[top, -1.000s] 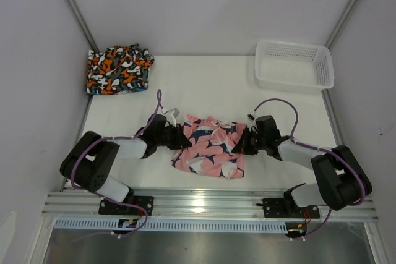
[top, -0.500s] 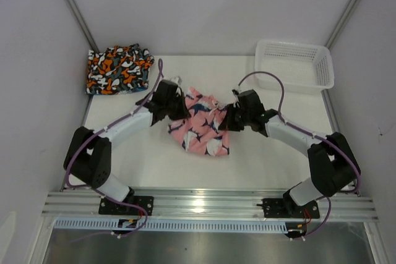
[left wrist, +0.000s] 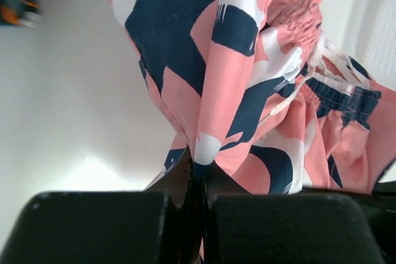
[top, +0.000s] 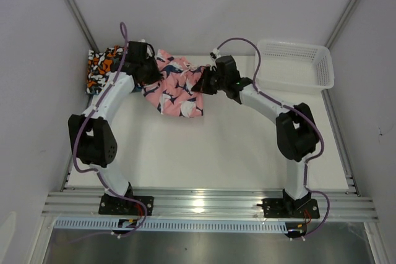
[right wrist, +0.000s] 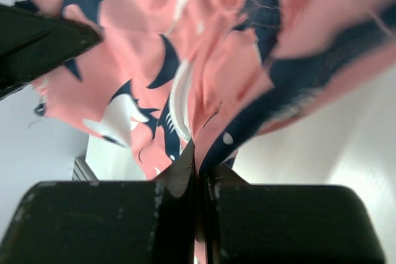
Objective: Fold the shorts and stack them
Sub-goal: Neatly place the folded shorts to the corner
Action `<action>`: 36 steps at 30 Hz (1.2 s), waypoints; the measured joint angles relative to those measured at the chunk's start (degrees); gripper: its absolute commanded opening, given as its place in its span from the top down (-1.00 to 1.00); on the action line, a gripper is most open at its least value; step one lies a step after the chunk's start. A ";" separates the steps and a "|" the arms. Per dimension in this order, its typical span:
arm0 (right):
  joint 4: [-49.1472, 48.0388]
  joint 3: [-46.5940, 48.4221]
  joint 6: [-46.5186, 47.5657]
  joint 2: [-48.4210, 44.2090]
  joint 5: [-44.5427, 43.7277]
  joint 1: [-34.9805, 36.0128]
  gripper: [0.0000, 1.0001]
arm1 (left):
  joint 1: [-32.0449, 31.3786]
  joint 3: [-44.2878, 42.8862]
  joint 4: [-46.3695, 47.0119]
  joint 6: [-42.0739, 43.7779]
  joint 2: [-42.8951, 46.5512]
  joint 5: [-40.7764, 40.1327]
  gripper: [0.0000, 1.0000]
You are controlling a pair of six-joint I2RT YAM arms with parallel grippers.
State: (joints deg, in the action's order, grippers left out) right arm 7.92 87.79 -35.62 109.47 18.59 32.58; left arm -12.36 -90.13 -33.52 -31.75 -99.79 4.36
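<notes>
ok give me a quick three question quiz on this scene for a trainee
1. True or false: the left end effector and the right end effector are both shut on the pink shorts.
2. Where is the white basket? A) far right corner of the table B) near left corner C) under the pink shorts
3. What lies at the far left corner?
Key: 1 true. 2 A. 3 the orange camouflage shorts.
</notes>
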 measured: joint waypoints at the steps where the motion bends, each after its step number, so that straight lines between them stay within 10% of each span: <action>1: -1.53 1.90 -0.72 2.47 0.44 0.02 1.00 | 1.33 -0.81 -0.57 0.24 -0.35 -0.11 1.00; 18: -23.19 47.60 -15.13 42.95 2.58 2.34 1.00 | 13.57 -21.66 -0.39 2.47 -12.02 1.88 1.00; 36: -48.24 53.68 -22.88 53.27 -23.02 7.78 1.00 | 22.86 -33.77 4.35 1.81 -23.85 5.33 1.00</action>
State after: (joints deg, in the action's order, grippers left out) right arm -40.32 141.47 -58.50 162.74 -4.43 40.36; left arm 10.50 -123.90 -29.17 -29.93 -123.63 9.69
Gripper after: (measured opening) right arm 0.010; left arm 0.008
